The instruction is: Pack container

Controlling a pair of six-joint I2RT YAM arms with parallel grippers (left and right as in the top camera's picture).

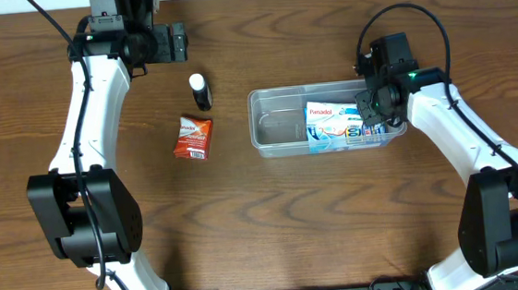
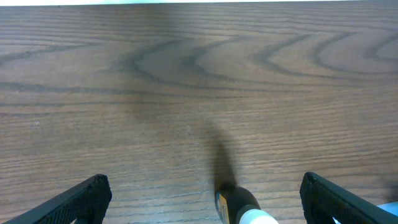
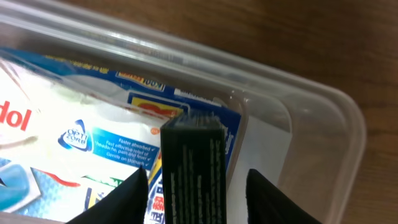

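Observation:
The clear plastic container (image 1: 279, 130) lies at the table's middle right. A blue and white Panadol carton (image 1: 328, 121) lies in its right half. My right gripper (image 1: 374, 108) hangs over the tub's right end. In the right wrist view its fingers (image 3: 196, 177) are open, with a gap on each side of a black box (image 3: 193, 146) that rests on the carton (image 3: 93, 143) inside the container (image 3: 298, 87). My left gripper (image 1: 177, 42) is open and empty at the far left, above a black bottle with a white cap (image 1: 200, 90), which also shows in the left wrist view (image 2: 239, 208).
An orange-red packet (image 1: 192, 137) lies on the wooden table (image 1: 275, 227) left of the container, just below the bottle. The container's left half holds nothing that I can see.

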